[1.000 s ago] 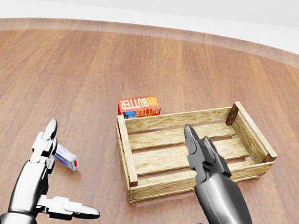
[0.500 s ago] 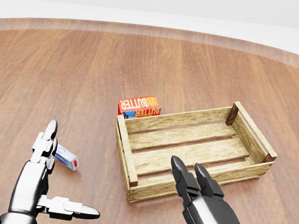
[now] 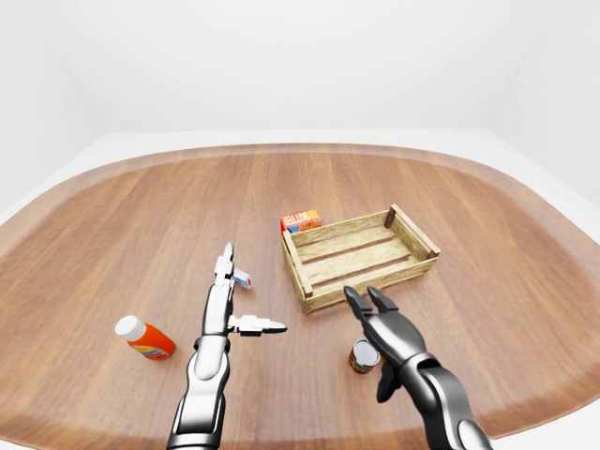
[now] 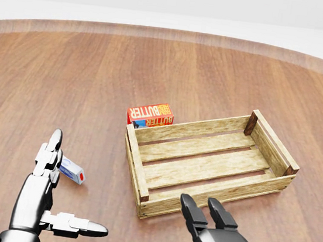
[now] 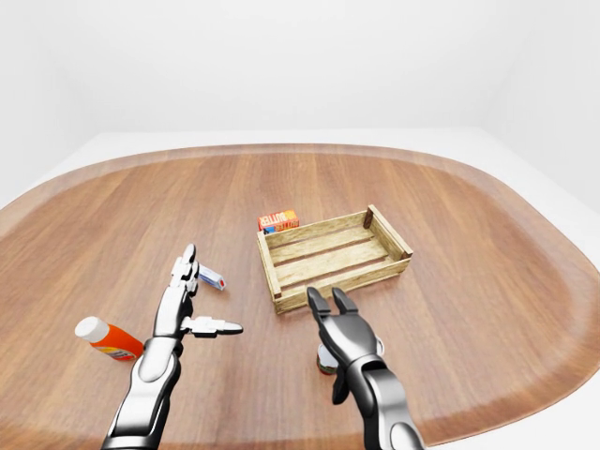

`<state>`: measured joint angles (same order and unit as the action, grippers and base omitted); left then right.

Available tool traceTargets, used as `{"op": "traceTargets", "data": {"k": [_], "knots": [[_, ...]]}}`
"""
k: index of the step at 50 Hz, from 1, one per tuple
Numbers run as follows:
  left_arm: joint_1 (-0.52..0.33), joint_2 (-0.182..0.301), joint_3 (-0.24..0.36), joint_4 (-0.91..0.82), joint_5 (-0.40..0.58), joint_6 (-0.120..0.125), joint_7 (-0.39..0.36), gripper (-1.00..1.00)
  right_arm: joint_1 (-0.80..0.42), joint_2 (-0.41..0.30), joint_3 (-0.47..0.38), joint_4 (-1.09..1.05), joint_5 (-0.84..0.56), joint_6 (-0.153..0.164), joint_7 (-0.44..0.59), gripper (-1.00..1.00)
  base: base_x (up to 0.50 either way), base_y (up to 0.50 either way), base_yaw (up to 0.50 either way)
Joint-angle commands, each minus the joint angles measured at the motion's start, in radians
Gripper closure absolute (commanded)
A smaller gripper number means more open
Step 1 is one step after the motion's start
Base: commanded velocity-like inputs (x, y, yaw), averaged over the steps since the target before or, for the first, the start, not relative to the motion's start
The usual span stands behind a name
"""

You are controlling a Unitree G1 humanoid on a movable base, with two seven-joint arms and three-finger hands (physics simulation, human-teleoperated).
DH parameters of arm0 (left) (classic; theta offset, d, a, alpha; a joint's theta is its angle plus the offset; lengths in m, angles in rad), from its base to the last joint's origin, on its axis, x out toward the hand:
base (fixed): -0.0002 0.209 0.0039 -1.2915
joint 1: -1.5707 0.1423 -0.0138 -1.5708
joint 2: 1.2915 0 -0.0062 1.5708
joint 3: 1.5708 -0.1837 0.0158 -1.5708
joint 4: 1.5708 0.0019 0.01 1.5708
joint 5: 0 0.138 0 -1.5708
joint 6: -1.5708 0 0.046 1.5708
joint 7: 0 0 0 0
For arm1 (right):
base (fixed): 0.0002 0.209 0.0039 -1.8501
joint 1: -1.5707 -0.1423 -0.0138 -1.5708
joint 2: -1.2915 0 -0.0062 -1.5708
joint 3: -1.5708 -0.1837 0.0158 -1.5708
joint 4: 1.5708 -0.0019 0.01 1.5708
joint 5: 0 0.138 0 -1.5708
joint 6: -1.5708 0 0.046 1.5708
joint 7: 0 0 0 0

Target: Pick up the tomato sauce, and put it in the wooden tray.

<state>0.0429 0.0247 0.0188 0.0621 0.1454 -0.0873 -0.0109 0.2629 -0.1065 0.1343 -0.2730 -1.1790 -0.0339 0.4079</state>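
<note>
The tomato sauce is a small can (image 3: pixel 363 357) standing on the wooden table, below the tray in the left-eye view. My right hand (image 3: pixel 367 323) hovers over it, open, with two fingers pointing toward the tray and the thumb (image 3: pixel 383 390) down beside the can; the palm hides part of the can. The wooden tray (image 4: pixel 217 193) is a slatted crate with nothing in it, right of centre in the head view. Left of the tray, my left hand (image 4: pixel 61 194) is held open, thumb out sideways, holding nothing.
A red-orange butter box (image 4: pixel 150 114) lies against the tray's upper left corner. A small white and blue box lies beside my left fingers. An orange bottle with a white cap (image 3: pixel 145 338) lies at the lower left. The table edge curves round all of it.
My right hand has drawn back from above the tray floor to below the tray's lower wall, sinking toward the bottom of the head view. The left hand has not moved.
</note>
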Motion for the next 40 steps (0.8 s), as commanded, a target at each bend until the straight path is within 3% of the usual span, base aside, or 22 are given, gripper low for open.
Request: {"op": "traceTargets", "data": {"k": [1,15,32,40], "knots": [[0.003,-0.001,-0.001,-0.007,-0.003,0.0,-0.002,-1.0,-0.01,-0.009,0.016,0.061,-0.099,-0.016,-0.001,-1.0,0.0,0.0,0.0],[0.005,-0.001,-0.003,-0.009,-0.003,0.0,-0.002,-1.0,-0.012,-0.012,0.018,0.083,-0.146,-0.011,0.025,-1.0,0.0,0.0,0.0],[0.004,-0.001,-0.002,-0.008,-0.002,0.0,-0.002,-1.0,-0.004,-0.003,0.019,0.059,-0.16,0.023,0.08,-1.0,0.0,0.0,0.0],[0.004,-0.001,-0.001,-0.007,-0.002,0.0,-0.002,-1.0,-0.019,-0.011,0.026,0.076,-0.185,0.021,0.096,-1.0,0.0,0.0,0.0]]}}
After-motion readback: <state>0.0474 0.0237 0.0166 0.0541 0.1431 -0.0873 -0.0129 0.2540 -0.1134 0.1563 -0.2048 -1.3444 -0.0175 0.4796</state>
